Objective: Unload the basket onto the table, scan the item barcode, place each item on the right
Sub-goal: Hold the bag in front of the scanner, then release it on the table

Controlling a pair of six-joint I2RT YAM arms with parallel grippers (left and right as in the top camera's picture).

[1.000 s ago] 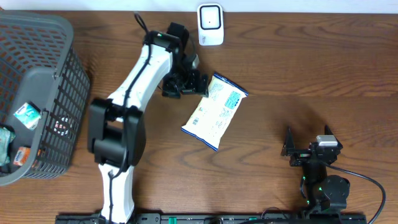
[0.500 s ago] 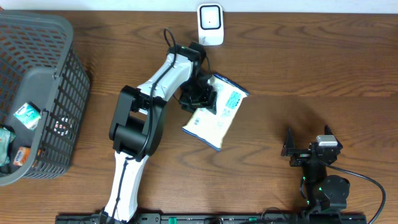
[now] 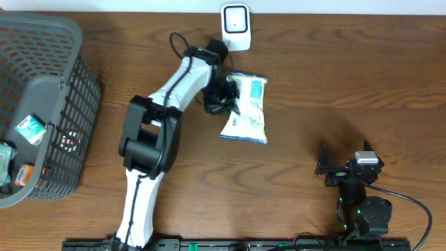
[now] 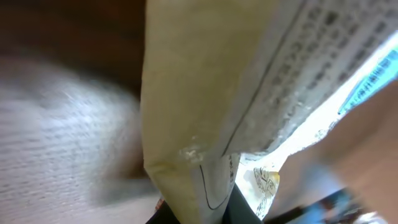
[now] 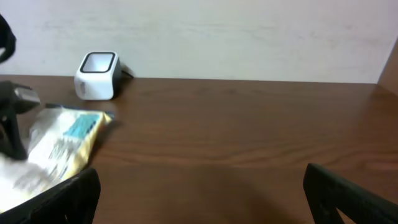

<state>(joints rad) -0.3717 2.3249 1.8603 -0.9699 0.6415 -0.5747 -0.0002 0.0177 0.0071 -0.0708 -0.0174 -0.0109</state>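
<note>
Wooden bench (image 3: 348, 84): left pincer (image 3: 224, 103) grips the packet (image 3: 249, 113) by its edge near the scanner (image 3: 235, 28); right pincer (image 3: 345, 162) sits well apart, wide open, empty.

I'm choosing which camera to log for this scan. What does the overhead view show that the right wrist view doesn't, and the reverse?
Only the overhead shows the grey basket at the left with items inside, and the left gripper shut on the snack packet just below the scanner. Only the right wrist view shows the scanner from the side, most of the pale wall, and the right gripper up close, jaws open. Both show the scanner, the packet and the brown wooden table.
</note>
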